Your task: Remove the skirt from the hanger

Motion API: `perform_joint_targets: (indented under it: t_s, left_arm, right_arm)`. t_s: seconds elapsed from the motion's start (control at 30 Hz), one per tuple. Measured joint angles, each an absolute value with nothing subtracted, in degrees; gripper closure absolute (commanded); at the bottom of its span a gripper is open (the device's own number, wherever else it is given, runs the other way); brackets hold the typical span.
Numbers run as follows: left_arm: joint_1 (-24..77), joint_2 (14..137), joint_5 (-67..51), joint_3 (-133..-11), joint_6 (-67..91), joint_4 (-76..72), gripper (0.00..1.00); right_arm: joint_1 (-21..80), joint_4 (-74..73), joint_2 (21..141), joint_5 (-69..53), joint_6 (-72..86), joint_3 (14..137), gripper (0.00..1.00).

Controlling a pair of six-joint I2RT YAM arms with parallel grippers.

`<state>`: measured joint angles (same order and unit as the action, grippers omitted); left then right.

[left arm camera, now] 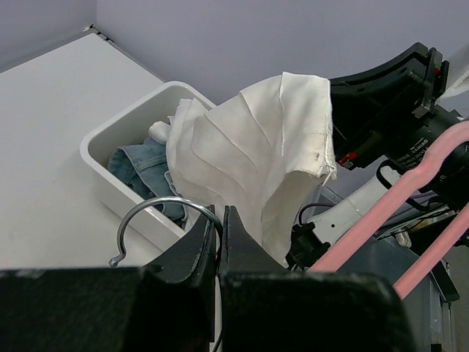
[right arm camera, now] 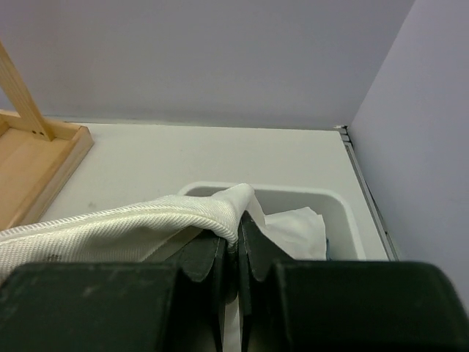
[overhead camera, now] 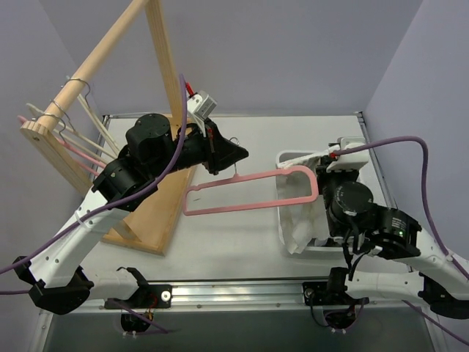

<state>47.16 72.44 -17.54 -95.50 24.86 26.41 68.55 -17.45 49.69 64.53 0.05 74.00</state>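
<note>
Centre frame: left gripper pinches the hanger's wire hook. Right gripper clamps the white skirt's edge above the bin rim.

The hanger is between the rack, left, and the bin, right. The skirt hangs over the bin.
</note>
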Motion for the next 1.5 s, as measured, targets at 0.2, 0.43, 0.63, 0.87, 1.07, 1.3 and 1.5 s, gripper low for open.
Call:
perform_joint_targets:
  t_s: [0.2,0.43,0.63,0.87,1.07,1.3,1.5]
  left_arm:
    - [47.2,72.2,-16.4,-94.4,23.4,27.8,0.98]
    - [47.2,71.4,-15.6,-93.2,22.7,29.1,0.98]
    - [47.2,71.3,-15.0,-93.0,21.3,30.2,0.98]
    - [47.2,72.0,-13.6,-93.0,18.3,31.3,0.98]
    - [47.2,73.3,-12.8,-93.0,16.3,32.7,0.98]
    - [47.3,75.7,-12.0,-94.9,14.3,35.2,0.98]
    - [47.3,77.6,-10.8,-97.8,12.3,37.8,0.98]
  right_arm:
    - [45.0,-17.5,55.1,52.3,6.4,71.3,1.0]
    - [19.3,-19.3,60.7,34.7,11.4,67.2,1.0]
    - [16.2,-17.7,59.2,27.1,16.7,61.1,1.0]
    - [17.4,-18.8,58.7,20.9,31.6,44.2,0.94]
    - [17.3,-25.2,59.1,20.6,35.2,53.4,0.13]
    - [17.3,-33.6,62.3,20.3,27.5,80.3,0.0]
    - [17.3,-37.2,60.6,7.0,20.9,95.4,0.0]
